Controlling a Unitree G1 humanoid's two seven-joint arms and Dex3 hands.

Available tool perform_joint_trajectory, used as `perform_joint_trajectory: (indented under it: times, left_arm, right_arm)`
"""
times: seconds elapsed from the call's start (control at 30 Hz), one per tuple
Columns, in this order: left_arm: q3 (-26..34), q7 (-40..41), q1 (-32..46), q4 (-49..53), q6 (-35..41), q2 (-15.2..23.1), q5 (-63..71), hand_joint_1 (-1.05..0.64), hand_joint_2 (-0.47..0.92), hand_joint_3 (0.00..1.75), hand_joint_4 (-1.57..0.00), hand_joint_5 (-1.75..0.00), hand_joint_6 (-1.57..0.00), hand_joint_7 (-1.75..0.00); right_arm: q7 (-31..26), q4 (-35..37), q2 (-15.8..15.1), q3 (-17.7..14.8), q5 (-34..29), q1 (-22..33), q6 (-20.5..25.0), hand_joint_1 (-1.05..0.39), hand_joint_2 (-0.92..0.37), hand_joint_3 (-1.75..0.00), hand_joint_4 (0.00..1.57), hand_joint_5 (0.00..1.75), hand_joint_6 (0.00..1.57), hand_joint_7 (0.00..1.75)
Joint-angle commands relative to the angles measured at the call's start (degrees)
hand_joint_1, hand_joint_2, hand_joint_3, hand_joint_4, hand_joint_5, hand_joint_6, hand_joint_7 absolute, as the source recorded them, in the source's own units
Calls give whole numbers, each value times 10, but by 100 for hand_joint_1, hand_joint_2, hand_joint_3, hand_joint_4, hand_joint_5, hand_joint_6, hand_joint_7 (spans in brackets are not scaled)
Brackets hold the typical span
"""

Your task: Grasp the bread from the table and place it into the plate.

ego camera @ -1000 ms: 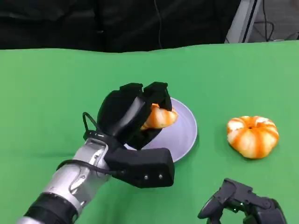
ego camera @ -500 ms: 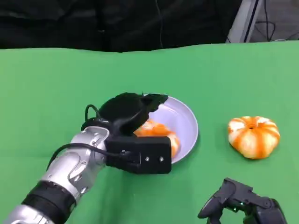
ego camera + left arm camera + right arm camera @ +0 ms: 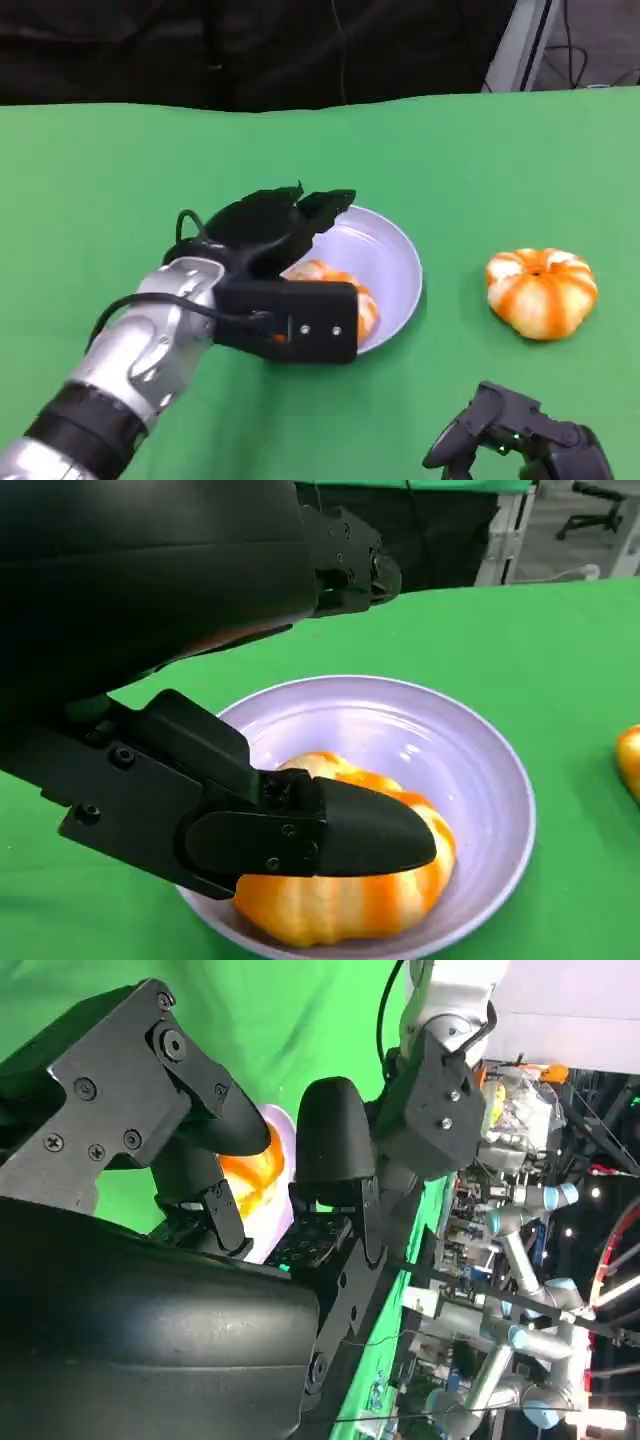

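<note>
Since the bread [image 3: 345,900] lies inside the plate [image 3: 400,265], delivery looks made. The left hand [image 3: 270,235] hovers over the plate, fingers spread, grasping nothing; the right hand [image 3: 515,435] rests near the plate, fingers curled on nothing

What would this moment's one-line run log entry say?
bread: lying in plate | left hand: over bread, grip unclear | right hand: idle near table edge

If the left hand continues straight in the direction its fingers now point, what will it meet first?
Probably the far rim of the plate: the left hand reaches over it, above the bread. Height is unclear, so it may pass above.
</note>
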Motion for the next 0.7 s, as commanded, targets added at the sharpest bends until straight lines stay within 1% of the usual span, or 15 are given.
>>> perform_joint_trajectory:
  times: [0.03, 0.6, 0.63, 0.67, 0.7]
  left_arm:
    - [13, -11, 18, -28, -3, 25, -13, -100, 92, 55, 0, 0, -1, 0]
    - [12, -12, 20, -32, -1, 27, -15, -100, 92, 55, 0, 0, -1, 0]
    - [59, -3, 72, -88, -37, 47, -68, -96, 92, 52, -4, -2, -5, -2]
    - [135, 17, 164, -162, -87, 47, -157, -87, 92, 44, -14, -8, -13, -5]
    - [189, 31, 230, -216, -123, 45, -222, -67, 92, 27, -31, -43, -34, -15]
  right_arm:
    - [0, -4, -4, -3, 7, 1, -1, 3, -32, -144, 81, 164, 85, 133]
    - [0, -4, -4, -3, 7, 1, -1, 3, -32, -145, 81, 164, 85, 133]
    - [-1, -3, -4, -3, 5, 0, -1, 3, -32, -145, 81, 164, 85, 133]
    - [-2, -3, -3, -3, 3, 0, -1, 3, -32, -145, 81, 164, 85, 133]
    - [-3, -3, -3, -3, 3, 0, -1, 2, -31, -145, 81, 164, 85, 133]
